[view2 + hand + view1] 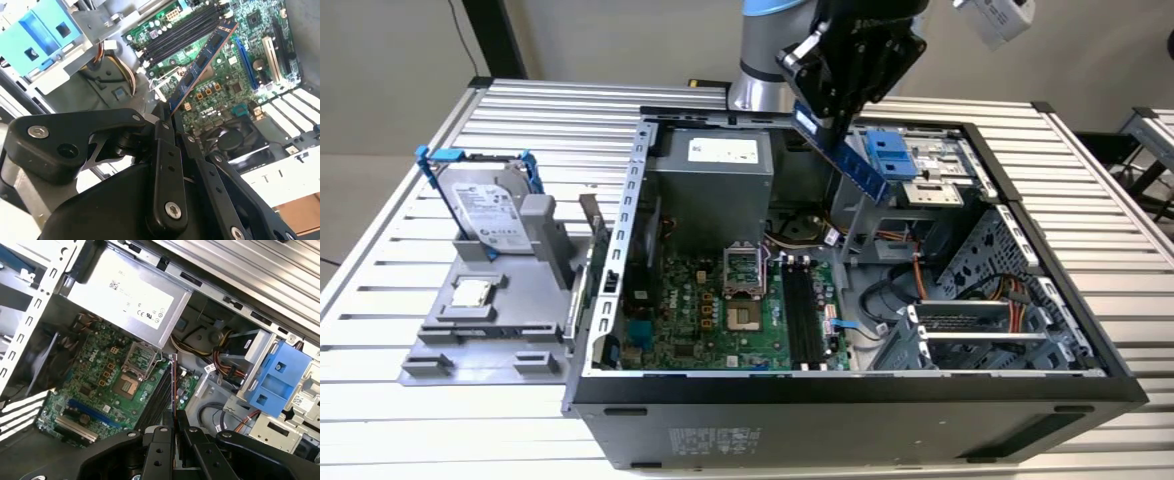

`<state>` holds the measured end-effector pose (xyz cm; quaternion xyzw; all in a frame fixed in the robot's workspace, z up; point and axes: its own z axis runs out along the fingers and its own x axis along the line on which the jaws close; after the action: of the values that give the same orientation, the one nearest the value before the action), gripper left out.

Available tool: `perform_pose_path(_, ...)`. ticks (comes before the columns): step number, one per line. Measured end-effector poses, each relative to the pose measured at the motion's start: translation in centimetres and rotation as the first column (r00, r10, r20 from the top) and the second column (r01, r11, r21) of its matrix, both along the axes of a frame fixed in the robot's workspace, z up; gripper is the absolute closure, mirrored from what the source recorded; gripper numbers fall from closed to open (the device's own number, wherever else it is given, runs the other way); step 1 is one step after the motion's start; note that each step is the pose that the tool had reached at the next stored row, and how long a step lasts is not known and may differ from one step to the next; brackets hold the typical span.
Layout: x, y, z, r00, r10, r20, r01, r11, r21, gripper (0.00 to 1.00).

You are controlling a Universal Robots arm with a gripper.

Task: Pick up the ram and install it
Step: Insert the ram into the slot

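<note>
Ram (842, 155) pinched in the claw (174, 421), apparently clear above open case (854, 388) on slatted metal table (560, 110)

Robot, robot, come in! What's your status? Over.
Gripper shut on the ram. Ram tilted, in the air above the open computer case, not in the black memory slots. Nothing seen blocking the slots. Over.

Open computer case (854, 415) on slatted table (560, 110); hard drive (491, 212) (blue bracket) upright in grey stand (467, 335) beside case.
</note>
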<state>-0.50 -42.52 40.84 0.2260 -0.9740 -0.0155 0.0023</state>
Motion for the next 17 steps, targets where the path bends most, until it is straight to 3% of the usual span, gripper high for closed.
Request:
perform_pose_path(4,0.00,0.00,0.00,0.9989,-0.048,0.0000,0.048,0.9989,0.0000,1.00)
perform_pose_path(8,0.00,0.00,0.00,0.9955,-0.095,0.0000,0.095,0.9955,0.0000,1.00)
perform_pose_path(12,0.00,0.00,0.00,0.9902,-0.140,0.0000,0.140,0.9902,0.0001,1.00)
perform_pose_path(17,0.00,0.00,0.00,0.9807,-0.196,0.0000,0.196,0.9807,0.0000,1.00)
